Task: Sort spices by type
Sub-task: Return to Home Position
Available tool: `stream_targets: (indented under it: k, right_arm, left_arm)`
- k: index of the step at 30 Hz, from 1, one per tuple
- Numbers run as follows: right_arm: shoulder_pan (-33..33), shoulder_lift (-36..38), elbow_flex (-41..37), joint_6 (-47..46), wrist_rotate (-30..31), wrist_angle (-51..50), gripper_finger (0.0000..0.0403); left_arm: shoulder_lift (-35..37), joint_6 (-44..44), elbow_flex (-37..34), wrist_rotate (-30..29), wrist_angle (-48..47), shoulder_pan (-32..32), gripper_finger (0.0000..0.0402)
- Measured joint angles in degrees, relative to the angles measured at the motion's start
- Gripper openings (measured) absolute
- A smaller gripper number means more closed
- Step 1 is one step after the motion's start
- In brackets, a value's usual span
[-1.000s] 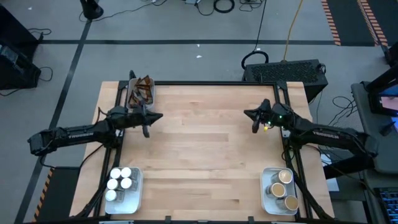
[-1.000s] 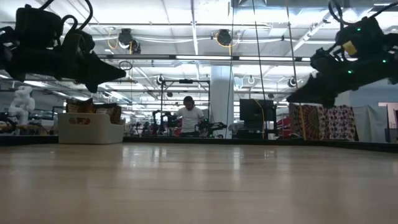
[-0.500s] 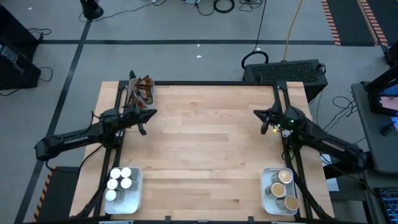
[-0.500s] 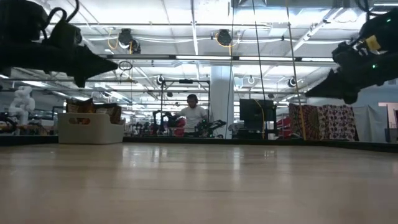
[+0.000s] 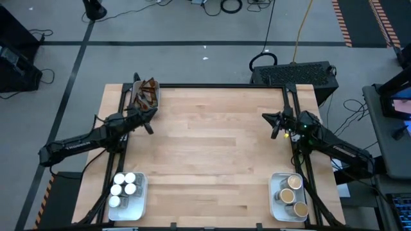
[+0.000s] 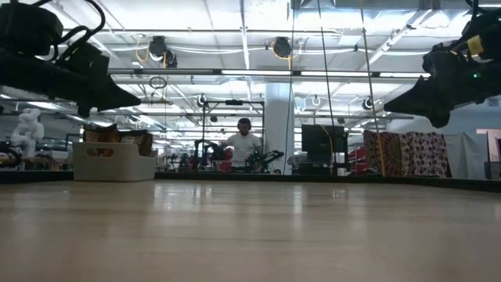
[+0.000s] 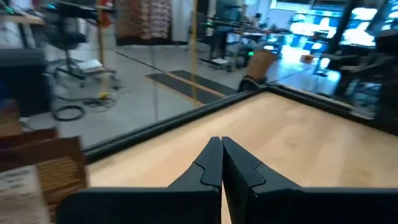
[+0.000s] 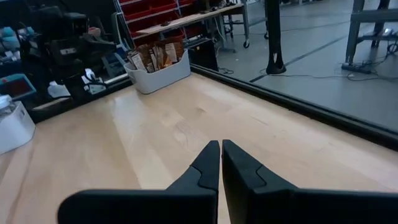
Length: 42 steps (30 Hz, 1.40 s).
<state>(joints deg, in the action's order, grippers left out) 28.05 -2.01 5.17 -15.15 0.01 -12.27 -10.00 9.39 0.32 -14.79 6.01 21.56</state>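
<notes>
Spices [image 5: 128, 186] look fully sorted to us: white-lidded jars [image 5: 119, 190] lower left in the high view, tan-lidded jars [image 5: 290, 192] lower right, sachets [image 5: 146, 94] upper left. Nothing lies loose on the table [image 5: 212, 160]. The left gripper [image 7: 221, 140] and right gripper [image 8: 221, 144] hover empty, fingers pressed together.

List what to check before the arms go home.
1. Left hand shut, holding nothing: ok.
2. Right hand shut, holding nothing: ok.
3. Both hands raised off the table: ok.
4. White-lidded jars grouped together: ok.
5. Tan-lidded jars grouped together: ok.
6. Sachets grouped together: ok.
</notes>
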Motion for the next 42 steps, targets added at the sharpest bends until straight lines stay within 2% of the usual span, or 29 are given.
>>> stream_targets:
  k: [3, 9, 42]
  right_arm:
    - [0.0, -0.04, 0.0, -0.51, 0.0, 0.02, 0.0]
    - [-0.02, -0.04, 0.0, -0.65, -0.07, 0.02, 0.0]
    - [-0.02, -0.04, -0.02, -0.67, -0.09, 0.01, 0.0]
  left_arm:
    - [0.01, -1.2, -0.02, -1.79, -0.51, 0.0, 0.0016]
    - [0.02, -0.9, -0.02, -1.77, -0.62, 0.0, 0.0036]
    - [0.02, -0.83, -0.07, -1.52, -0.55, 0.0, 0.0039]
